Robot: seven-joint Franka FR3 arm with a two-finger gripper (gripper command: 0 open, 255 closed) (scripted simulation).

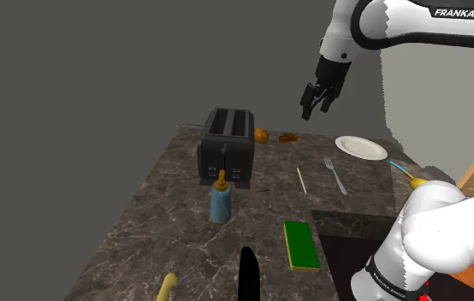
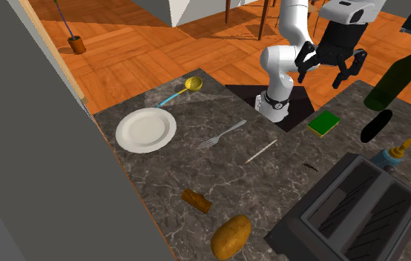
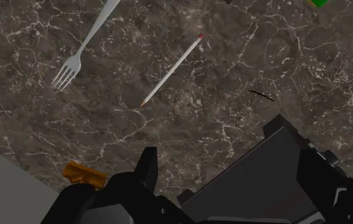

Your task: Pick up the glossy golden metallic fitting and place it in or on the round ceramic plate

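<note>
Golden-brown fitting [image 2: 196, 200], a short stubby cylinder with an orange sheen, lies on its side on the dark stone counter [image 2: 196, 159], close to the wall edge and near a rounded brown potato [image 2: 230, 236]. Nothing of the task looks done yet: the fitting is untouched, and the round plate [image 2: 145, 130], smooth, off-white and bare, sits well apart from it along the same edge. The black gripper [image 1: 316, 108] hangs high above the counter, its two fingers spread apart and holding nothing (in the wrist view the fitting [image 3: 83, 173] peeks out just beside one finger). Reaching, grasping, carrying and setting down all seem left to do. The counter is glossy and near-black with thin white veins; a boxy black toaster [image 1: 226, 145], a silvery fork [image 3: 83, 44] and a thin pale pencil-like stick [image 3: 172, 70] rest on it.
</note>
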